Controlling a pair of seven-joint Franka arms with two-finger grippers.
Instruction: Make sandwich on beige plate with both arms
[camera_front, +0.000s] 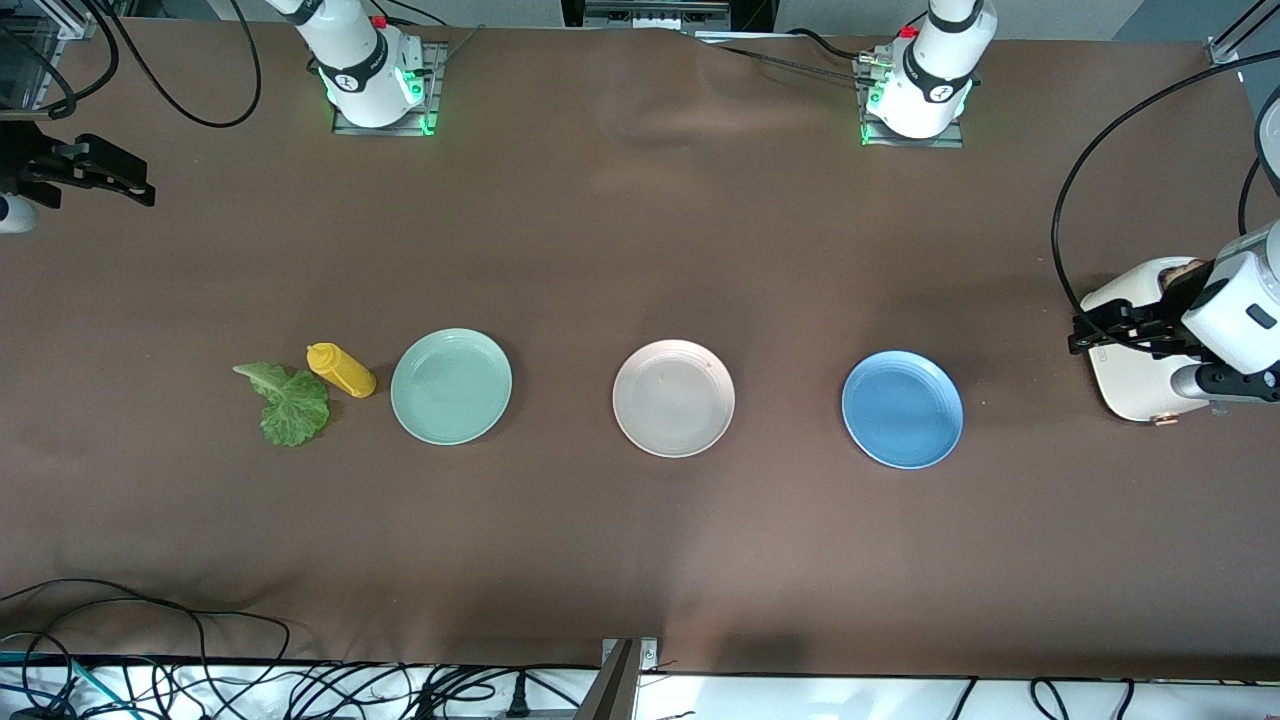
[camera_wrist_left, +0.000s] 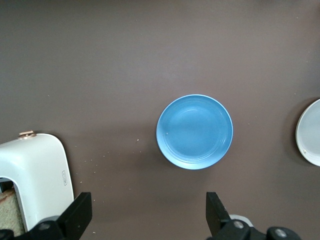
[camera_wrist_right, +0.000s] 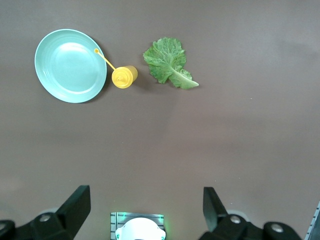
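The beige plate (camera_front: 673, 398) lies bare in the middle of the table, and its rim shows in the left wrist view (camera_wrist_left: 310, 132). No sandwich is in view. A green lettuce leaf (camera_front: 290, 403) lies on the table toward the right arm's end and shows in the right wrist view (camera_wrist_right: 167, 62). Brown bread (camera_front: 1185, 270) sits in a white toaster (camera_front: 1135, 385) at the left arm's end; a bread edge shows in the left wrist view (camera_wrist_left: 9, 216). My left gripper (camera_front: 1085, 335) is open and empty, over the toaster's edge. My right gripper (camera_front: 135, 185) is open and empty, high over the right arm's end.
A mint-green plate (camera_front: 451, 386) and a blue plate (camera_front: 902, 409) lie on either side of the beige plate. A yellow mustard bottle (camera_front: 341, 369) lies between the lettuce and the mint-green plate. Cables run along the table edge nearest the front camera.
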